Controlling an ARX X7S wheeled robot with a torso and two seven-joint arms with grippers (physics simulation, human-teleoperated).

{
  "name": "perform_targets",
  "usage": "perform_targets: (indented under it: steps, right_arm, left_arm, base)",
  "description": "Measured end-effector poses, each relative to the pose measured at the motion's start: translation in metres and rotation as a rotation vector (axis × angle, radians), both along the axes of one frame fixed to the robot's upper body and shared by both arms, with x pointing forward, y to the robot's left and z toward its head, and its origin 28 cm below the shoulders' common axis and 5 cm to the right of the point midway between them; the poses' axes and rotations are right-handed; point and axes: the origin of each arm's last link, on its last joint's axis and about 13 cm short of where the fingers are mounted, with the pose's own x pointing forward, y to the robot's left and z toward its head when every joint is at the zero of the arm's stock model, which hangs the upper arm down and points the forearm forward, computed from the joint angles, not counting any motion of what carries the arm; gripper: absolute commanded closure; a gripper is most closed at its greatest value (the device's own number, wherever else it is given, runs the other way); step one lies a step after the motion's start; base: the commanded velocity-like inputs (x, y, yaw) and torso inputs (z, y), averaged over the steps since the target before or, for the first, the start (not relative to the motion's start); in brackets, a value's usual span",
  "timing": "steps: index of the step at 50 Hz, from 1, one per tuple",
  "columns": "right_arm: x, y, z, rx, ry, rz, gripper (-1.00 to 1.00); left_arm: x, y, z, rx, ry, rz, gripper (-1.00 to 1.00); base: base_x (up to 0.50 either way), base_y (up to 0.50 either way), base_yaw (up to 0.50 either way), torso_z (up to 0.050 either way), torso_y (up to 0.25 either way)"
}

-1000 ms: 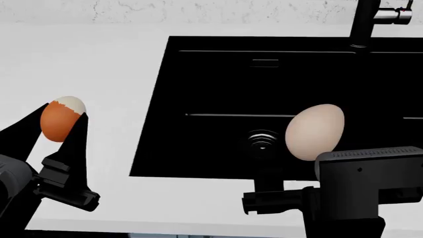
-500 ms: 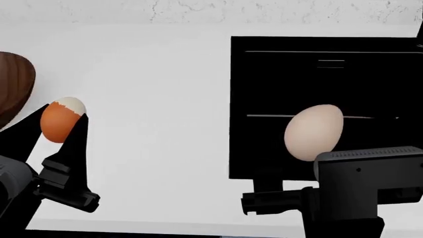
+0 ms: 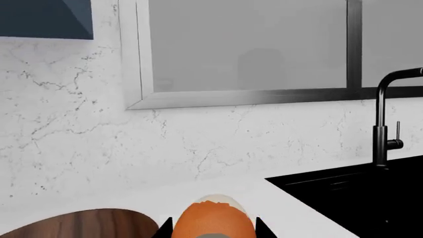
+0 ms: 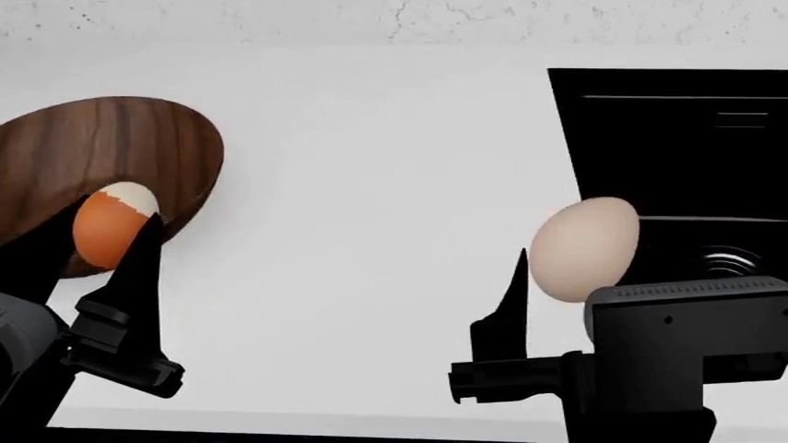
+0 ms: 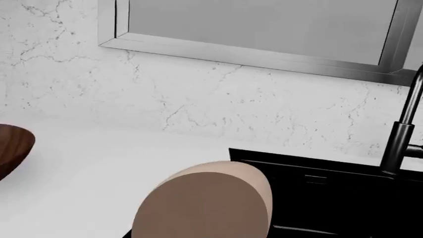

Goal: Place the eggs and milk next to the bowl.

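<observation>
Orange-brown egg with white patch (image 4: 113, 224) is pinched in the left claw (image 4: 89, 242), black fingers closed on both its sides, held above the white desk (image 4: 369, 231); long axis roughly upright, white end up. In head view it overlaps the near edge of the wide round dark brown wooden bowl (image 4: 105, 161), which sits on the desk at left; whether the egg is over the bowl or in front of it, cannot tell. Larger pale beige-pink egg (image 4: 586, 247) sits in the right claw (image 4: 579, 277), one black finger (image 4: 505, 314) visible on its left side, the other side hidden by the arm body; long axis upright, slightly tilted. It hangs over the desk just beside the left edge of the black rectangular sink (image 4: 677, 157). Black tall faucet (image 3: 387, 124) stands behind the sink against the white marbled wall (image 3: 79, 144). Milk carton not in view.
</observation>
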Motion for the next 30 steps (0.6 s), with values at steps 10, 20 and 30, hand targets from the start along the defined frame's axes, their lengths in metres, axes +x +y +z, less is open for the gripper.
perform_targets:
  steps: [10, 20, 30]
  right_arm:
    - [0.0005, 0.0003, -0.0001, 0.000, 0.001, 0.001, 1.00]
    - [0.0010, 0.0003, 0.0003, -0.002, 0.002, 0.002, 1.00]
    - [0.0010, 0.0005, 0.0005, -0.002, 0.002, 0.003, 1.00]
  left_arm:
    - [0.0003, 0.0002, 0.0000, 0.001, 0.000, 0.000, 1.00]
    - [0.0010, 0.0001, -0.0002, 0.001, 0.000, -0.001, 1.00]
    - [0.0009, 0.0003, -0.0002, 0.001, 0.000, -0.001, 1.00]
  base:
    - [0.00, 0.50, 0.00, 0.000, 0.000]
    - [0.00, 0.50, 0.00, 0.000, 0.000]
    - [0.00, 0.50, 0.00, 0.000, 0.000]
